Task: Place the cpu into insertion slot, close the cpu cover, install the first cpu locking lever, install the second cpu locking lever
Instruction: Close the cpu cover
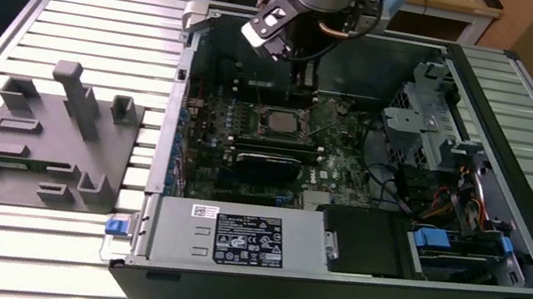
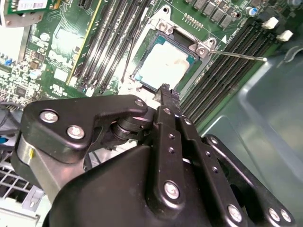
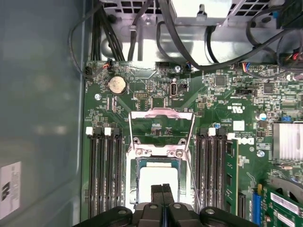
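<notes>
1. Fingers of your gripper are pressed together, tip against tip, and they grip nothing.
2. Your cpu lies flat in the insertion slot, pale top up, so you can judge the placing as done.
3. The fingertips hang over the slot's edge, at one side of the cpu. You cannot tell whether they touch it.
4. The cpu cover is swung open, off the slot. From the fingers it lies straight across the slot on the opposite side, and its hinge edge runs crosswise to that line. Fingers, cpu and cover stand in one row.
5. A thin locking lever sticks out from a corner of the slot, across the long black card slots. It does not look latched.
6. In the exterior view the slot sits mid-board inside the open computer case, which rests on the slatted tabletop.
</notes>
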`<control>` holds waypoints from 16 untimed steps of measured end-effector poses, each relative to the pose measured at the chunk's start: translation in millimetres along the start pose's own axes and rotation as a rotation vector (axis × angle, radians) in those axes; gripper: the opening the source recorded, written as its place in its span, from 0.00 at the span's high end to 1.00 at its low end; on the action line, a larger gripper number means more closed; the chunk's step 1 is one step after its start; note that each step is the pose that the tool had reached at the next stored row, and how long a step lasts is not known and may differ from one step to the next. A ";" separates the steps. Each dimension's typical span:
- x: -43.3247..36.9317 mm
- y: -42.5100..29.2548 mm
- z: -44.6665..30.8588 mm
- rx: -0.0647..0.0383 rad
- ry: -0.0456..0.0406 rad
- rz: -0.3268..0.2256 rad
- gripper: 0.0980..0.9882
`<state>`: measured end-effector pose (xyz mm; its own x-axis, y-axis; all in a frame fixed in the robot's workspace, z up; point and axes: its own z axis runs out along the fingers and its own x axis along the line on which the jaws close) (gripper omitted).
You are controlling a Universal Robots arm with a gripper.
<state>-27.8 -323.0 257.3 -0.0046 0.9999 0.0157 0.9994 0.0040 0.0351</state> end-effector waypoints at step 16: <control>0.1 7.3 -12.0 0.000 -0.0002 0.000 0.99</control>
<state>-20.9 -323.0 269.6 -0.0046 0.9999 0.0155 0.9994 0.0040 0.0349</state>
